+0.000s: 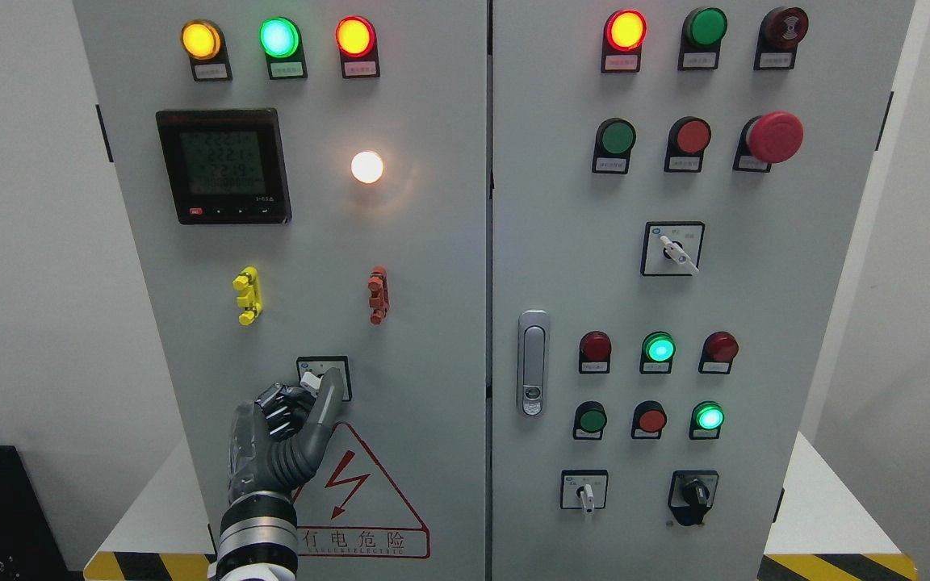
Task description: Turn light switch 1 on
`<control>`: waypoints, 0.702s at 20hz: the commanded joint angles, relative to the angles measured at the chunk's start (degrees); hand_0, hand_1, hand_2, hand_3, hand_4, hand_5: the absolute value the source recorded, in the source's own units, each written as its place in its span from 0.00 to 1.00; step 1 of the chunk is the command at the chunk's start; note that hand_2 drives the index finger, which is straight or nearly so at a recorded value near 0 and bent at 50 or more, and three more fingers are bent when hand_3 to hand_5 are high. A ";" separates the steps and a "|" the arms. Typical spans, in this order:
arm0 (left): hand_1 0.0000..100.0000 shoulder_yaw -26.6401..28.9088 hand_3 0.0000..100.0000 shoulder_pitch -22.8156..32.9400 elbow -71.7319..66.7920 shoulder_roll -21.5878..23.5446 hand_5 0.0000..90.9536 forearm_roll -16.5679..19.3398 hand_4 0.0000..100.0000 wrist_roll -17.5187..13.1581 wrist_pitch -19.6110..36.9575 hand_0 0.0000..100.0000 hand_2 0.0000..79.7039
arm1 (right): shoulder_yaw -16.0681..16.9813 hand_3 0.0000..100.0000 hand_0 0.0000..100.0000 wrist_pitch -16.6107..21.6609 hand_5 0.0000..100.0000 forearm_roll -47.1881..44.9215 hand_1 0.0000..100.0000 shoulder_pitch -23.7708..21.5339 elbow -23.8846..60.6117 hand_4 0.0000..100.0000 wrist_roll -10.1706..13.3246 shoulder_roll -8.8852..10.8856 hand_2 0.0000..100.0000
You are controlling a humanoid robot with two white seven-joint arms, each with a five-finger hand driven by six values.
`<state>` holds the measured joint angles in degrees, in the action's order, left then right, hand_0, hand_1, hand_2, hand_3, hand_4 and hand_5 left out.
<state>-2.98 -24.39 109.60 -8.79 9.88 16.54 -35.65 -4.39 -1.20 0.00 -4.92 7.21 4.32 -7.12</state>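
A small rotary selector switch [341, 365] with a white knob [311, 377] sits in a black-framed plate low on the left cabinet door. My left hand [316, 387] comes up from the bottom edge and is shut on that knob, thumb stretched up along its right side and the other fingers curled at its left. The hand covers only the lower-left part of the plate. Higher on the same door a round white lamp [366, 167] glows brightly. My right hand does not show.
The left door carries yellow, green and red pilot lamps [278, 37], a digital meter [223, 165], yellow [247, 295] and red [379, 295] clips and a warning triangle [352, 484]. The right door has a handle [533, 362], push buttons, selector switches and a red emergency button [774, 136].
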 commanded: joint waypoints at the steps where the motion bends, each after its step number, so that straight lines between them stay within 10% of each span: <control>1: 0.51 -0.10 0.98 0.21 0.00 0.09 0.95 -0.04 0.98 -0.02 -0.04 0.09 0.84 | 0.00 0.00 0.00 -0.03 0.00 -1.41 0.00 0.00 0.00 0.00 -0.01 0.00 0.00; 14: 0.50 -0.45 0.99 2.67 2.63 0.36 0.95 -0.04 0.98 -0.28 0.23 0.09 0.84 | 0.00 0.00 0.00 -0.03 0.00 -1.41 0.00 0.00 0.00 0.00 -0.01 0.00 0.00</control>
<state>-3.29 -22.72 110.37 -8.62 9.85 16.37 -35.46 -4.40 -1.20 0.00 -4.92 7.21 4.32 -7.12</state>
